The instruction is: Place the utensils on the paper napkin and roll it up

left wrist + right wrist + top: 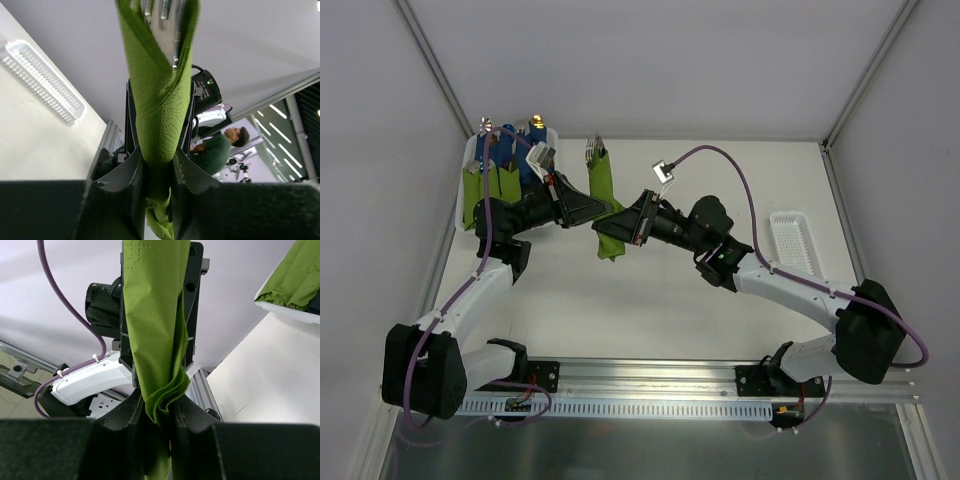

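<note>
Napkin roll: the lime-green paper napkin (603,182) is wound into a narrow tube and held off the table by both grippers at once. Utensils (594,152) sit inside it. Silver fork tines and another metal head stick out of the far end, beyond the fingertips; the handles are hidden by the paper.

Left gripper (603,212): the left wrist view shows its dark fingers (127,180) pressed against both sides of the roll (160,110), clamped on it. The metal heads (162,20) show well past the tips. Loose crumpled paper hangs behind the grip, toward the palm.

Right gripper (620,232): it grips the same roll just beside the left gripper's tips, nearer the tail end. Its fingers (125,415) are closed on the paper (152,315), with a folded lip bunched right at the tips.

Surroundings: a clear plastic tray (795,240) lies well apart, out beyond the right arm. A white bin (463,205) stands behind the left arm and holds green bundles (480,190) and blue items.

Writing: no brand, label or legible text on the napkin, tray or bin.
</note>
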